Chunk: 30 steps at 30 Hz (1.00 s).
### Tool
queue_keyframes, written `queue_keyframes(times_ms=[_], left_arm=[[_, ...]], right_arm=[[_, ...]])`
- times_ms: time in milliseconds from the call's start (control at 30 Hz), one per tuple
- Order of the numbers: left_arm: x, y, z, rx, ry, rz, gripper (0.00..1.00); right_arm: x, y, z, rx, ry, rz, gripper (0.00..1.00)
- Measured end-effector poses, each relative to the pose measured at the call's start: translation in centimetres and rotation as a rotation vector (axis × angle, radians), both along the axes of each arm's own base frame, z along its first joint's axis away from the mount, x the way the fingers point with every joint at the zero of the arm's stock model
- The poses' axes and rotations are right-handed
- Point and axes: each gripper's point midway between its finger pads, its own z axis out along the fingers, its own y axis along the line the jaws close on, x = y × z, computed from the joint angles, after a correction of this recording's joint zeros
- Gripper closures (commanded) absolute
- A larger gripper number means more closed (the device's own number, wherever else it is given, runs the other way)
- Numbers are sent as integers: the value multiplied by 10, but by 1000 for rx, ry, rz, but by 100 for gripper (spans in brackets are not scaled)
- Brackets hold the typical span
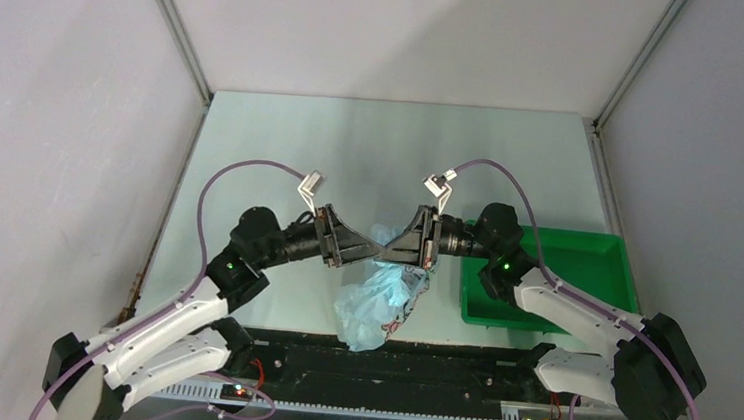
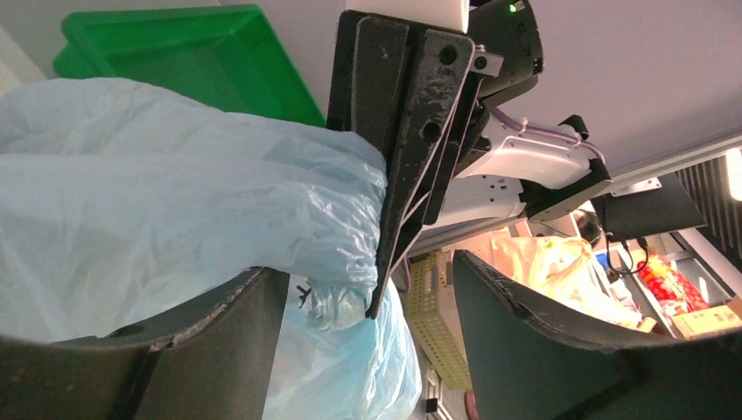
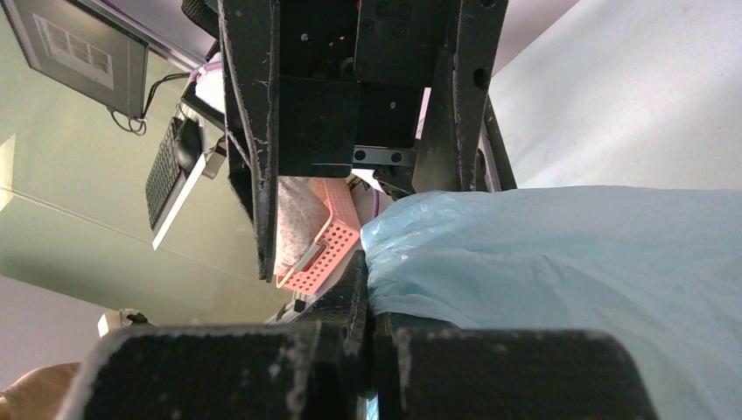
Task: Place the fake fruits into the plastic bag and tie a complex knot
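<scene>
Right gripper (image 3: 372, 337): jaws pressed flat together on a fold of the plastic bag (image 3: 569, 280), at the bottom centre of the right wrist view.
Left gripper (image 2: 367, 271): jaws wide apart. The lower-left finger (image 2: 192, 341) lies against the bag skin and the lower-right finger stands free (nothing is clamped).
Tip relation: in the left wrist view the right gripper's closed tip sits between the left gripper's open fingers. In the top view both tips meet at frame centre.
Plastic bag: it trails from the pinch toward the bottom centre of the top view. Whether it rests on the table (image 1: 373, 150) cannot be told.
Bag contents: not discernible through the plastic.
Left wrist view only: a dark printed mark (image 2: 304, 293) just below the pinch.
Right wrist view only: a pink perforated basket (image 3: 324, 254) behind the left gripper.
Green tray (image 1: 540, 319): right of centre, near the bag. The right arm crosses its left part.
</scene>
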Motion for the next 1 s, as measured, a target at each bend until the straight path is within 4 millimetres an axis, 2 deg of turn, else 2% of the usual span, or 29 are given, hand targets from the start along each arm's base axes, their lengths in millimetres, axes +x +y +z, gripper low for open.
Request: queue_keyframes(times_ms=[133,300,533,700,967,1000], left_arm=[[-4,-4,8,-32,-8,-26,31],[-9,-1,15,-65,-24,-34,47],[-16,5,12,-65,-21,-32,55],[-16,6,8,-51,-7,-27,57],[-16,6,1,-38,10,-24,70],[-16,6,0,-36,13,-24,74]], right_arm=[[-1,0,0,-1,1,4,100],[-2,0,0,-3,-2,9,100],[-6,0,-1,-7,-2,28,100],[-6,0,-2,-11,0,29,100],[-7,-1,-3,-17,6,34,100],[-8,-1,-3,-17,6,35,100]])
